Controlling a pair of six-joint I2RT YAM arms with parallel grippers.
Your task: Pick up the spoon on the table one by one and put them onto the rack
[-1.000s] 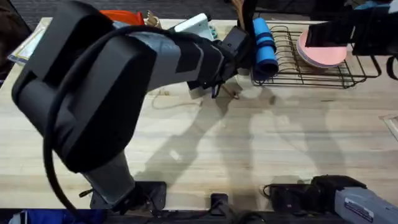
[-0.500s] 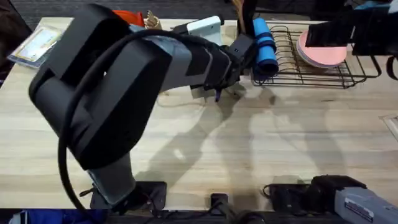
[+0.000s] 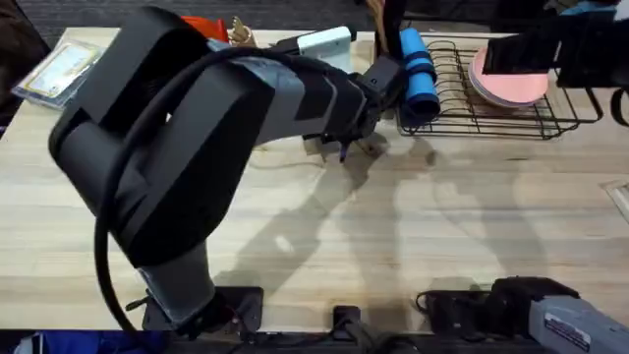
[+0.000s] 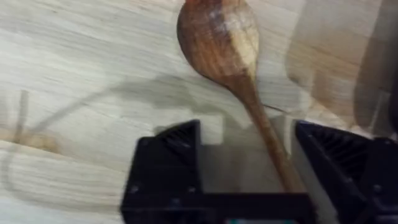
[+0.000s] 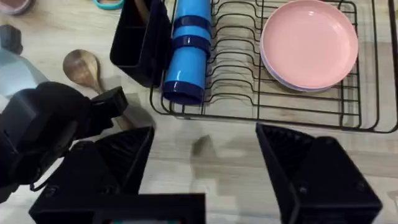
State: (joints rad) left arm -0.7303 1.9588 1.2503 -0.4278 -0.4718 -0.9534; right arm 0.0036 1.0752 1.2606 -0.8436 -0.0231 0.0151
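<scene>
left arm reaches across bench (image 3: 393, 246) to upper centre of overhead frame, left gripper (image 4: 245, 158) low over spoon (image 4: 227, 56). fingers (image 4: 168, 162) spread apart, straddling spoon handle, not clenched on it. spoon lies flat on bench, bowl pointing away from fingers, just beside rack (image 5: 298, 93) and its black utensil cup (image 5: 140, 40). rack holds blue cup (image 5: 186, 50) and pink plate (image 5: 309, 43). right gripper (image 5: 205, 168) hovers near rack, fingers spread, holding nothing.

The spoon (image 4: 230, 59) handle's lower end is hidden between the left pincer (image 4: 245, 165) fingers.
</scene>
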